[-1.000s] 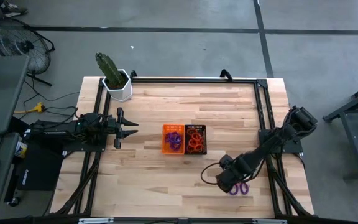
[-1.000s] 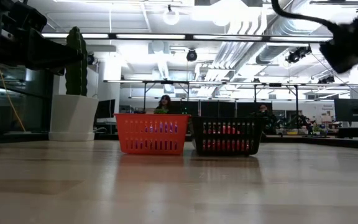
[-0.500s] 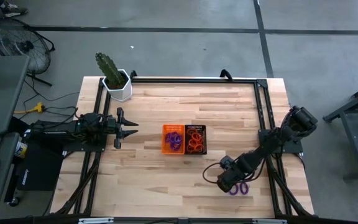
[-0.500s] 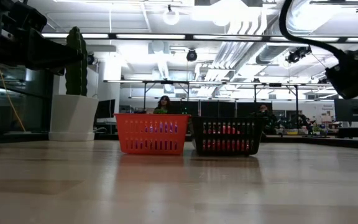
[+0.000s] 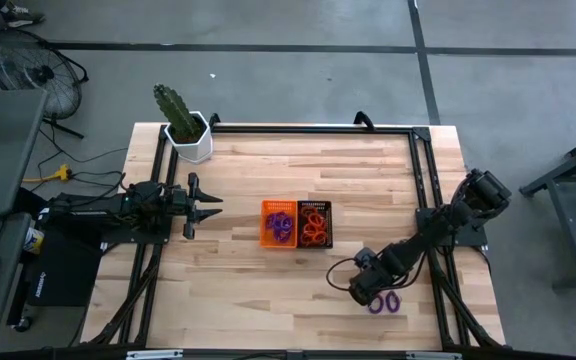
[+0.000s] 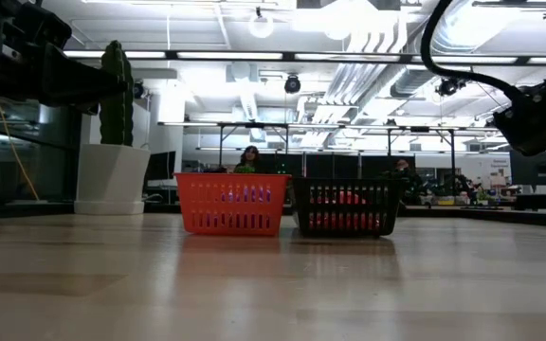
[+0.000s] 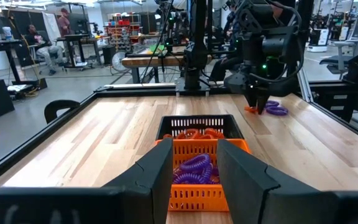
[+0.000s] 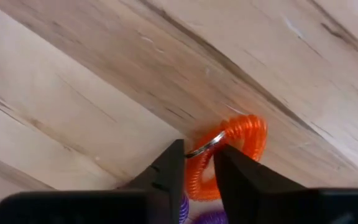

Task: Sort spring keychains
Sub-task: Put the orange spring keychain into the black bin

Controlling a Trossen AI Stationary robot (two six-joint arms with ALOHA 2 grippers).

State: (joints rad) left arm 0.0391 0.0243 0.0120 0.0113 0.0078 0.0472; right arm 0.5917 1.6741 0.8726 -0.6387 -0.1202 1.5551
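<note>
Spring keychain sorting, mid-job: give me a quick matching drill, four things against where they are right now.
Things:
1. orange bin
2. black bin
3. right gripper
4. cactus pot

Places or states:
A. holds orange coils
B. far left corner of the table
C. holds purple coils
D. low over the table's near right part, fingers astride an orange keychain

Pairs: 1-C, 2-A, 3-D, 4-B

The left gripper waits open at the table's left side, pointed at the bins. Two purple keychains lie loose by the right gripper.
</note>
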